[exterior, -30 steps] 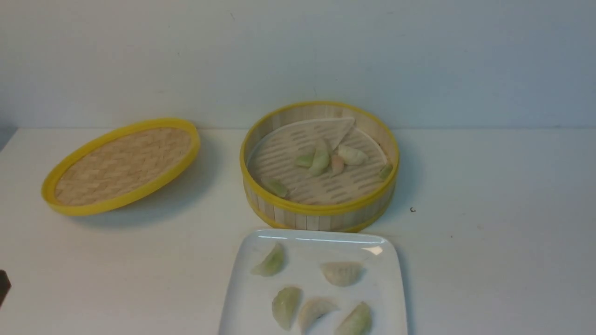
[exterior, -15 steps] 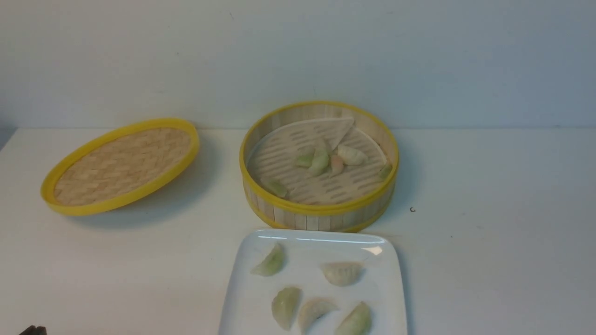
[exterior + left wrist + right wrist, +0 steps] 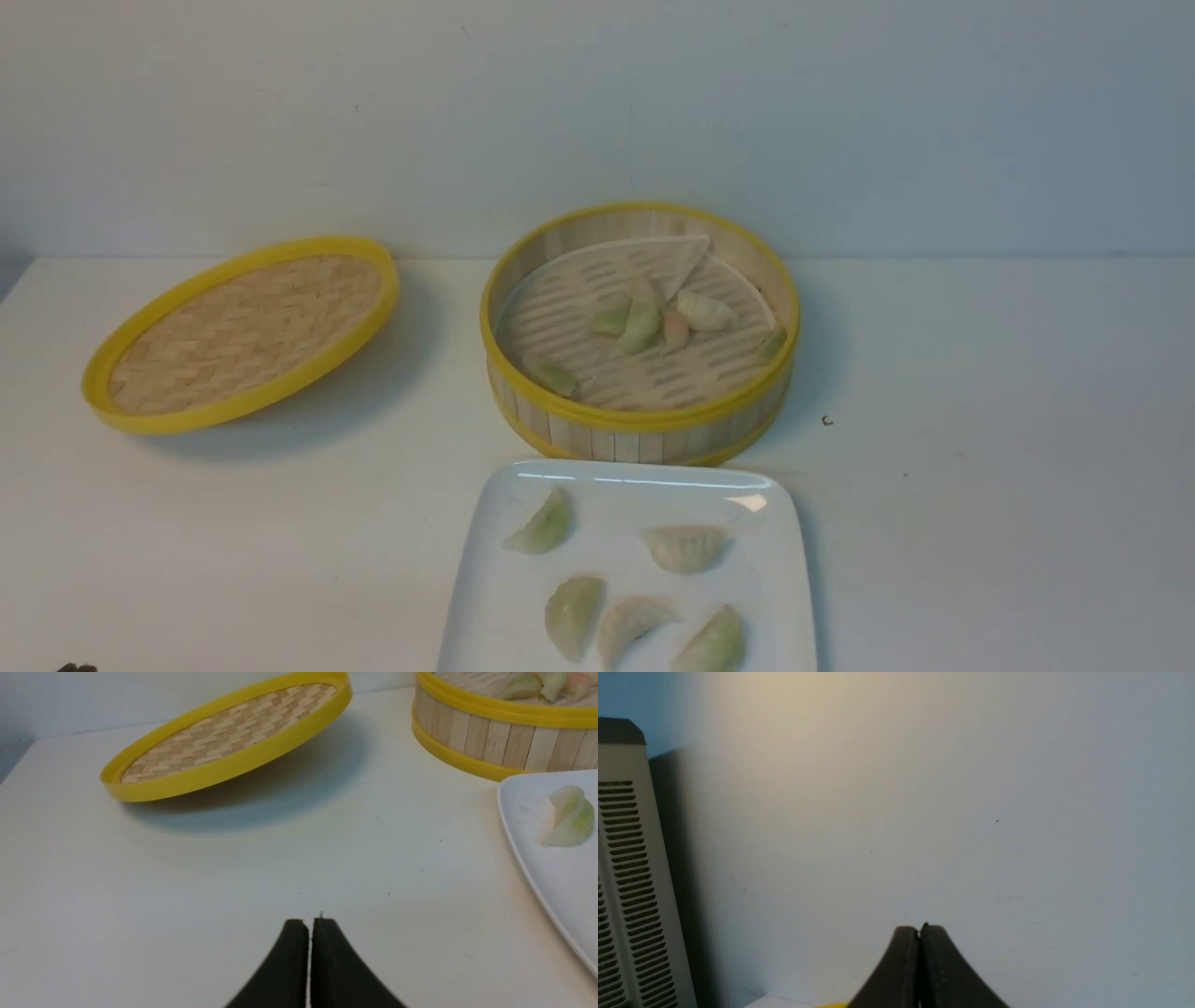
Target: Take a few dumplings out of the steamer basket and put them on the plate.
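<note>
The bamboo steamer basket (image 3: 644, 425) stands mid-table and holds several dumplings (image 3: 640, 327), one pinkish, on its pale liner. The white square plate (image 3: 495, 588) lies in front of it with several dumplings (image 3: 686, 547) on it. In the left wrist view the plate's corner (image 3: 528, 858) carries one green dumpling (image 3: 567, 816), and the basket wall (image 3: 490, 737) shows beyond it. My left gripper (image 3: 310, 921) is shut and empty, low over bare table left of the plate. My right gripper (image 3: 919, 928) is shut and empty, facing the wall, out of the front view.
The flat woven lid (image 3: 243, 327) with a yellow rim rests tilted on the table at the left, also in the left wrist view (image 3: 229, 732). A vented beige box (image 3: 626, 882) stands by the wall in the right wrist view.
A dark bit of my left arm at the front view's left edge has slid down toward the bottom corner and is almost out of frame. Dumplings, basket, plate and lid have not moved.
</note>
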Action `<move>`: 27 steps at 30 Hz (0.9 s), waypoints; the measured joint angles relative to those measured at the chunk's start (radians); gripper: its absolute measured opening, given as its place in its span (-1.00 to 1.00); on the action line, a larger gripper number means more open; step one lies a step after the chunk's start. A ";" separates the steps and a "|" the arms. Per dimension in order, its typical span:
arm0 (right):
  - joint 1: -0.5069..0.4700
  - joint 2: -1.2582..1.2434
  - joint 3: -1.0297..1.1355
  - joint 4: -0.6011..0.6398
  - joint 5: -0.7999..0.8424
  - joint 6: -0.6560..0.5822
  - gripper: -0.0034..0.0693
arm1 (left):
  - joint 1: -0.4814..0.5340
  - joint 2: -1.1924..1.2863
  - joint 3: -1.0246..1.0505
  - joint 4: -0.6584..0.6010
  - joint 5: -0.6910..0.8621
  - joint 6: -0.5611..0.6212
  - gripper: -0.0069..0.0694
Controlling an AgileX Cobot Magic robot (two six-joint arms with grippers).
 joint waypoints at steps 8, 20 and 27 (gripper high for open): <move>0.000 0.000 0.000 0.000 0.000 0.000 -0.94 | 0.000 0.000 0.000 0.000 0.000 0.000 -0.83; 0.000 0.000 0.001 0.088 0.000 -0.053 -0.94 | 0.000 0.000 0.000 0.000 0.000 0.000 -0.83; 0.000 0.000 0.090 0.297 -0.070 -0.319 -0.94 | 0.000 0.000 0.000 0.000 0.000 0.000 -0.83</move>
